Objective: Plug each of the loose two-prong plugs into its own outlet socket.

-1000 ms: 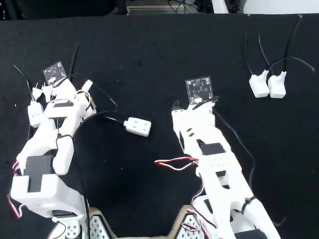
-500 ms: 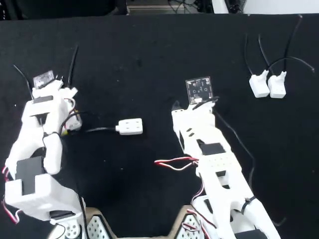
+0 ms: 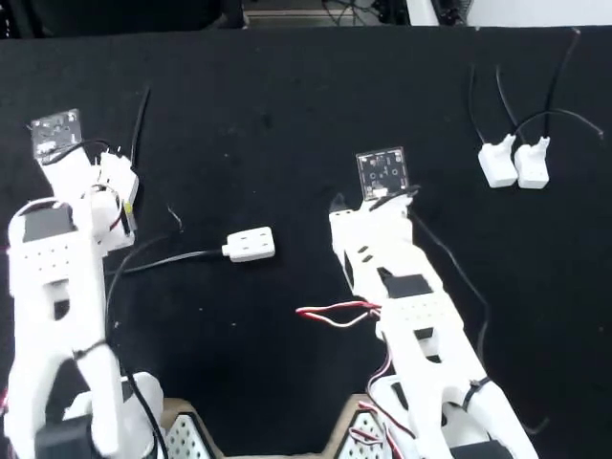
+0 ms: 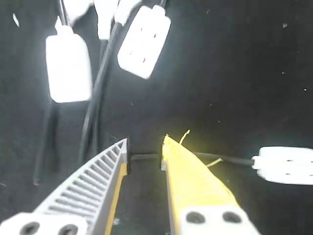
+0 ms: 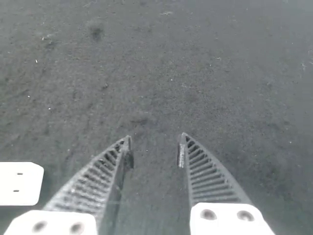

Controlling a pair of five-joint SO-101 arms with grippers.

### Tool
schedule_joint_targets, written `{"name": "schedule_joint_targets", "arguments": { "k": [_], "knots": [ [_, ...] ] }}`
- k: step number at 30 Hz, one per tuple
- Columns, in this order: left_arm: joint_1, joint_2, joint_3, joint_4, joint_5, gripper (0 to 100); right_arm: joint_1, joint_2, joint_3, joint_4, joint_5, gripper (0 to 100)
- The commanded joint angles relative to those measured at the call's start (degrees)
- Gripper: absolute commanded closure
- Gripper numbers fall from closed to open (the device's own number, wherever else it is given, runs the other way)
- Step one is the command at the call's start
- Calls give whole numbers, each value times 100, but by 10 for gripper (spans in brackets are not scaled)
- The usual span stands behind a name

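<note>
On the black table (image 3: pixel 287 105), seen from above, the left arm (image 3: pixel 53 277) stands raised along the left edge with its wrist bent toward the centre. The right arm (image 3: pixel 402 277) lies stretched up the middle of the table. A white outlet strip (image 3: pixel 251 245) sits between the two arms, its black cable (image 3: pixel 172 258) trailing left toward the left arm. A pair of white plugs (image 3: pixel 497 164) rests side by side, well apart from both arms, near the far right corner with cords running away from them. From the left wrist, the left gripper (image 4: pixel 144 146) points down at the table with its jaws drawn close together, empty above the black cable, which crosses beneath the narrow gap between its tips. The cable runs on to the outlet strip (image 4: pixel 286 164) lying off to one side. Beyond the fingertips (image 4: pixel 168 147) lie a second outlet block (image 4: pixel 144 41) and, beside it, a flat white plug (image 4: pixel 68 68), each with dark cords. From the right wrist, the right gripper (image 5: pixel 154 146) hangs low over bare tabletop with its jaws spread and nothing between them. A corner of the outlet strip (image 5: pixel 17 183), showing two slots, lies beside one finger.
</note>
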Motion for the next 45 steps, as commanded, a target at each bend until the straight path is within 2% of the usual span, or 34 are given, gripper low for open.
{"name": "schedule_joint_targets", "arguments": {
  "k": [1, 7, 10, 13, 17, 26, 38, 42, 45],
  "knots": [
    [-233, -387, 4, 35, -809, 873, -62, -154, -119, -141, -18, 853],
    [-1042, -53, -40, 105, -2215, 873, -62, -154, -119, -132, -26, 853],
    [-1358, 334, -154, 396, -2866, 873, -62, -154, -119, -132, -26, 853],
    [-1534, 853, -462, 835, -3420, 873, -62, -154, -110, -132, -26, 853],
    [-1560, 1600, -655, 888, -3824, 873, -70, -154, -110, -114, -35, 853],
    [-1930, 2532, -646, -396, -3956, 873, -70, -145, -101, -105, -35, 853],
    [-2009, 3701, -681, -967, -3938, 873, -70, -145, -40, -132, -35, 853],
    [-2026, 3552, -725, -844, -3903, 873, -70, -145, -40, -132, -35, 853],
    [-1965, 3235, -1042, -123, -3807, 872, -70, -145, -48, -132, -35, 853]
  ]
}}
